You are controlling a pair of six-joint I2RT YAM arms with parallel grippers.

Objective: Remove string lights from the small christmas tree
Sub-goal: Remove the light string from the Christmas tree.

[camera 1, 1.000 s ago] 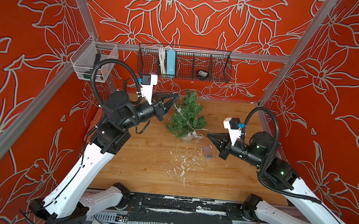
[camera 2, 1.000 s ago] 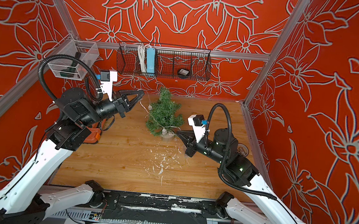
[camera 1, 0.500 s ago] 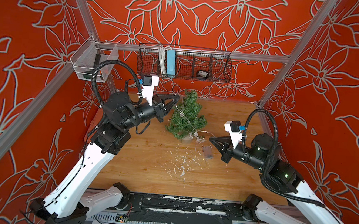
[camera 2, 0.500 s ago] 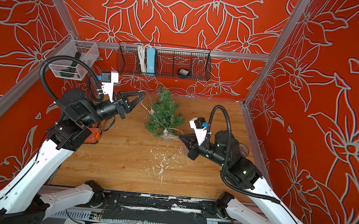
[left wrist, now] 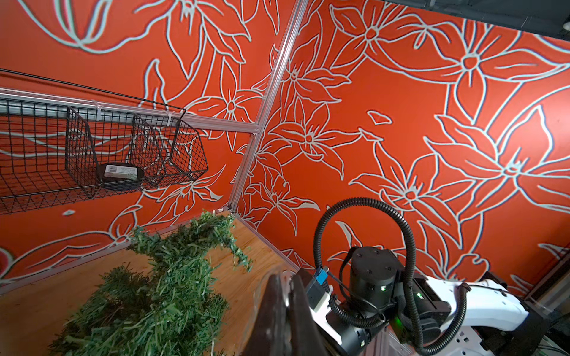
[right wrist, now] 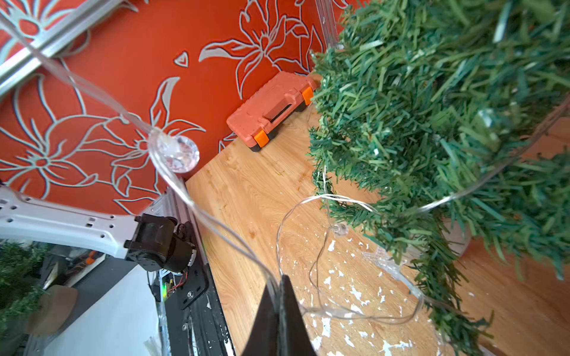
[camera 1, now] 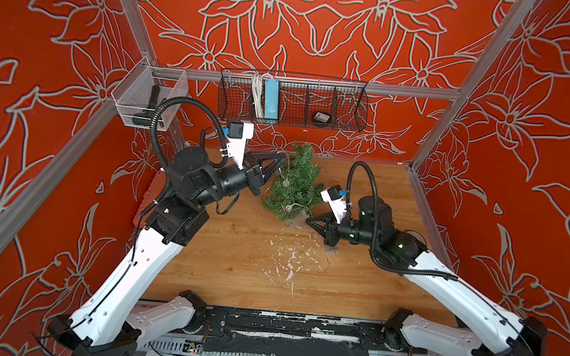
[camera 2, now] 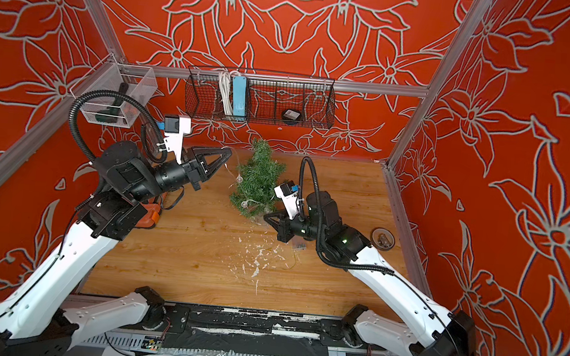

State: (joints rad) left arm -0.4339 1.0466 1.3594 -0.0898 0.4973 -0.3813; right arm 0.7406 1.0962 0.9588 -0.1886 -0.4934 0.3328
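The small christmas tree (camera 1: 295, 187) (camera 2: 258, 180) stands tilted at the back middle of the wooden table. The string lights (camera 2: 240, 178) hang as a thin clear wire with globe bulbs down its left side and across its base. My left gripper (camera 1: 283, 156) (left wrist: 285, 277) is raised beside the treetop, shut on the wire. My right gripper (camera 1: 308, 219) (right wrist: 282, 279) is lower, in front of the tree, shut on the same wire. A globe bulb (right wrist: 177, 152) hangs on the stretch between the two. The clear battery box (camera 1: 332, 250) lies under the right wrist.
An orange toolbox (right wrist: 271, 111) lies by the left wall. A wire basket (camera 1: 292, 98) holding a blue power strip (camera 1: 271, 98) and a clear bin (camera 1: 149, 98) hang on the back rail. White flecks (camera 1: 287, 260) litter the table. A small dish (camera 2: 383, 237) sits far right.
My right gripper has slid left, closer to the tree, and now covers part of the battery box. The left arm has barely moved.
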